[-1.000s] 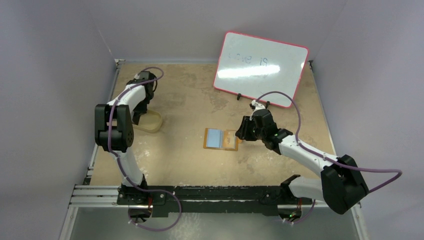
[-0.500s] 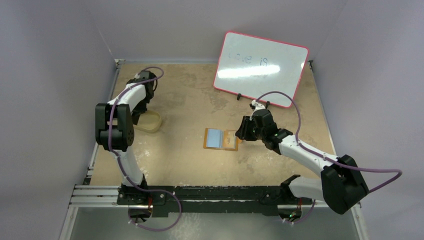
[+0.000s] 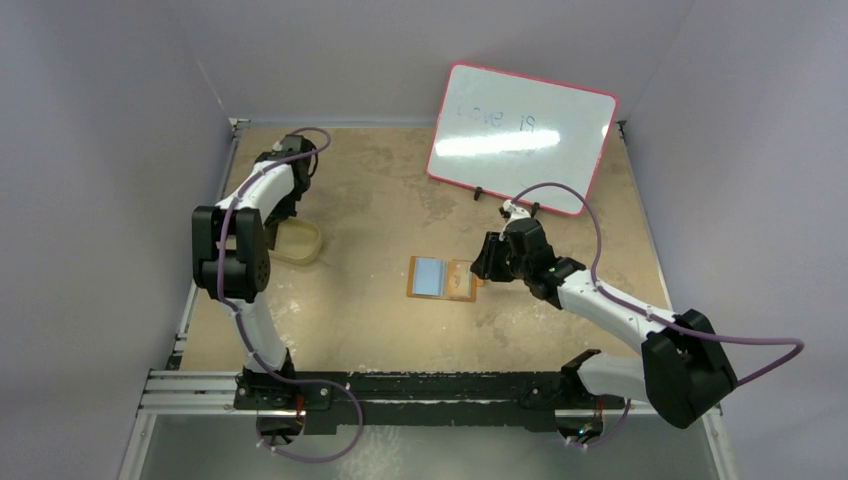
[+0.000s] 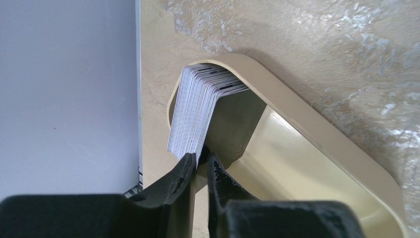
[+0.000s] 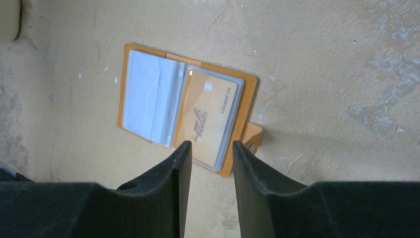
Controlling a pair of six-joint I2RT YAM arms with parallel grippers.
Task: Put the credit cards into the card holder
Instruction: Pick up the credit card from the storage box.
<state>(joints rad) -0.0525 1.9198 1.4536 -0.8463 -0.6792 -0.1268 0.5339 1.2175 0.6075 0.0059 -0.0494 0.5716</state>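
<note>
A thick stack of whitish credit cards (image 4: pixel 198 104) stands on edge in a beige tray (image 4: pixel 317 134), leaning on its left wall. My left gripper (image 4: pixel 200 159) reaches down at the stack's near corner. Its jaws are pinched almost together on the outermost credit card's edge. In the top view it (image 3: pixel 281 228) hangs over the tray (image 3: pixel 305 245). The orange-brown card holder (image 3: pixel 441 278) lies open mid-table. In the right wrist view its left sleeves (image 5: pixel 148 99) look pale blue and an orange card (image 5: pixel 208 116) fills its right pocket. My right gripper (image 5: pixel 211 146) hovers open over the holder's near right edge, holding nothing.
A pink-rimmed whiteboard (image 3: pixel 520 135) stands propped at the back right. The holder's snap tab (image 5: pixel 252 136) sticks out beside my right finger. The tray sits close to the table's left edge and the side wall (image 4: pixel 64 89).
My left gripper's jaws have closed in over the tray, and the left wrist has shifted slightly. The right arm and the card holder have not moved.
</note>
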